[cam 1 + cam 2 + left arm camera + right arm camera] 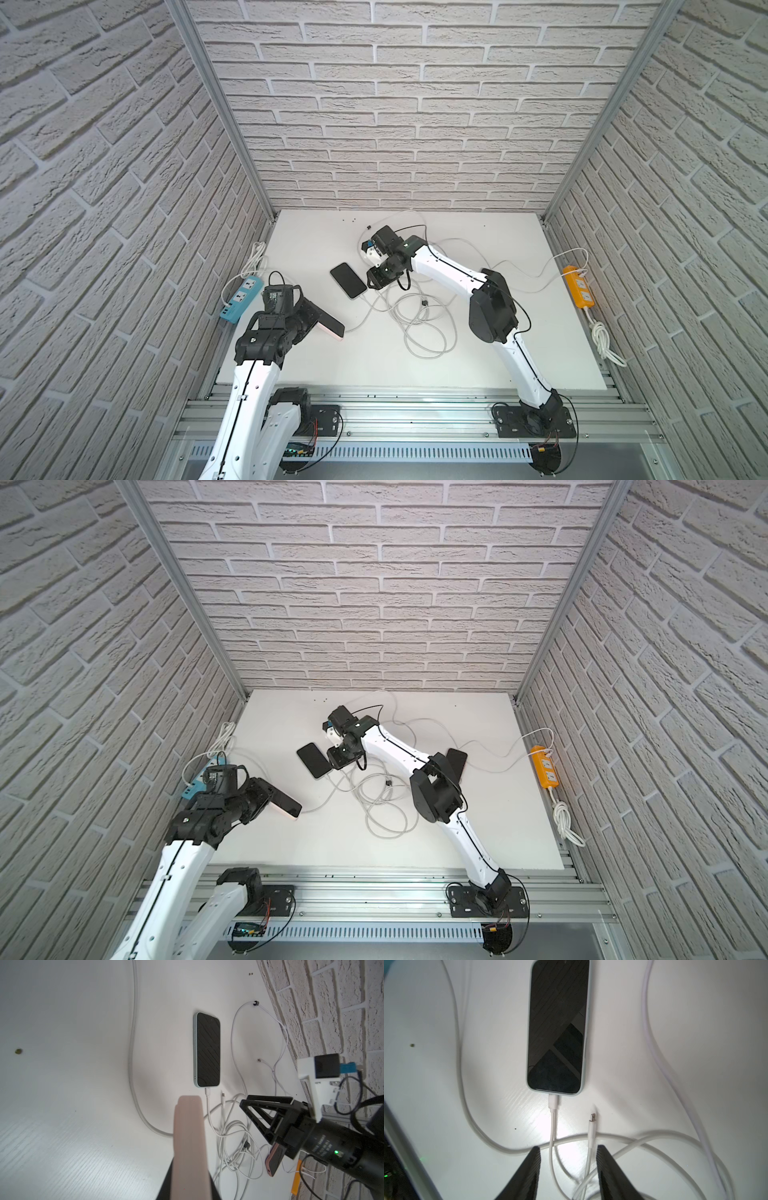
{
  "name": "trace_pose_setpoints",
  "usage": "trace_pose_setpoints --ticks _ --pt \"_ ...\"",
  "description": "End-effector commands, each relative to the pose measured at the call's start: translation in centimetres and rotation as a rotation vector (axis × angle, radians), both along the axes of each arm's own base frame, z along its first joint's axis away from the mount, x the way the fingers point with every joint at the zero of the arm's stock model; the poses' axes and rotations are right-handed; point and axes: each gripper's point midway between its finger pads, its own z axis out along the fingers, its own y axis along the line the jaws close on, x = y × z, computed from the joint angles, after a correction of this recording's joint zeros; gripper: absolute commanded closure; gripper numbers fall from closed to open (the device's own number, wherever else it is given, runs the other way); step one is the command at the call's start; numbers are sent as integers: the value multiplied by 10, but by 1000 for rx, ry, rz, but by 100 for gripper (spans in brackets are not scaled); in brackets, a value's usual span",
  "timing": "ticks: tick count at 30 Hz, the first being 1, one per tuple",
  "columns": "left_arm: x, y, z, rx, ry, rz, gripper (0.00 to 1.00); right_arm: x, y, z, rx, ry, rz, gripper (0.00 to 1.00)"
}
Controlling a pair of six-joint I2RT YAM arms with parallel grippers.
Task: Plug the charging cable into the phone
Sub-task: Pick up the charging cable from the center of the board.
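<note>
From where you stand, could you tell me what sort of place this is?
Probably a robot test cell: brick-print panels on aluminium framing, left arm and right arm bolted to a rail.

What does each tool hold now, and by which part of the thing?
The left tool grips the pink phone by one end. The right tool holds nothing; its jaws stand open astride white cables.
</note>
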Motion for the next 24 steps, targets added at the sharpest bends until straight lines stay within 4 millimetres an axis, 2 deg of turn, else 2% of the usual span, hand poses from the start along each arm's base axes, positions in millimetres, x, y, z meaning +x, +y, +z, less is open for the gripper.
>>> trace_pose_setpoints --ticks 1,6,11,24 --pt "5 2 10 12 -52 -2 100 -3 -12 -8 -130 -59 1 56" --pt "6 1 10 10 -50 -6 100 -4 -17 -27 -211 -85 14 60" --pt "6 1 9 9 -46 -6 100 -1 -20 -36 -232 -99 7 65" --pt "5 1 9 12 -40 -11 100 -3 -12 -63 -234 -49 27 72"
